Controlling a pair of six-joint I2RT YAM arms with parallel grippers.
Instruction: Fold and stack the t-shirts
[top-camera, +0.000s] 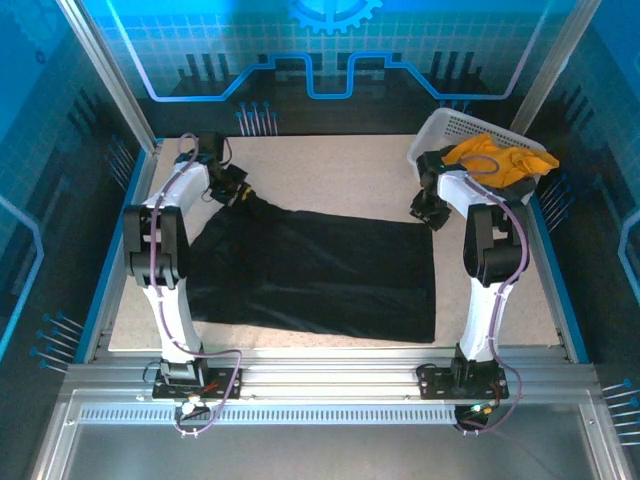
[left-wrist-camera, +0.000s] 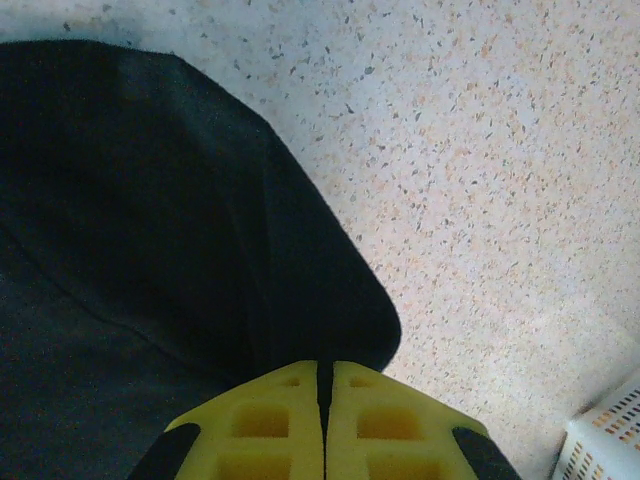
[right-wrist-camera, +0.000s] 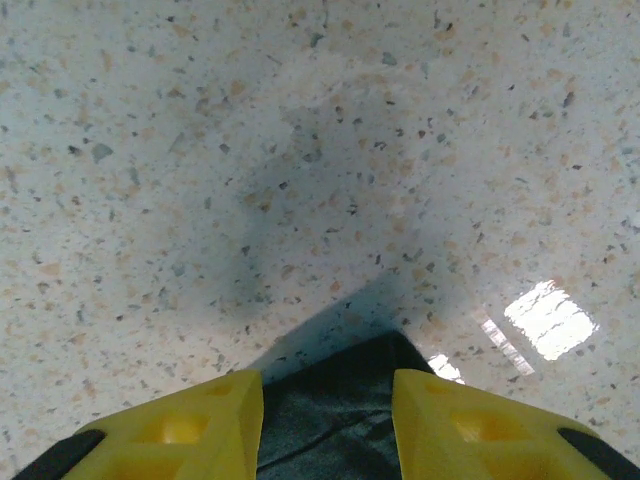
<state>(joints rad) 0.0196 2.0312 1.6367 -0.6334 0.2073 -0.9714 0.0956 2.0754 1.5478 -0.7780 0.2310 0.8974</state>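
Note:
The large black t-shirt (top-camera: 320, 270) lies spread across the middle of the table. Its far left corner is drawn up into a bunch at my left gripper (top-camera: 238, 192). In the left wrist view the yellow jaws of that gripper (left-wrist-camera: 324, 372) are pressed together on the dark cloth (left-wrist-camera: 150, 220). My right gripper (top-camera: 432, 213) stands open at the shirt's far right corner. That corner (right-wrist-camera: 335, 420) sits between the spread yellow fingers (right-wrist-camera: 220, 420) of the right gripper (right-wrist-camera: 326, 378). The mustard t-shirt (top-camera: 495, 160) lies crumpled in the basket.
The white lattice basket (top-camera: 440, 130) stands at the far right corner of the table, close behind the right arm; its corner (left-wrist-camera: 610, 445) shows in the left wrist view. Bare speckled tabletop (top-camera: 330, 170) lies beyond the shirt. Blue rails edge the table.

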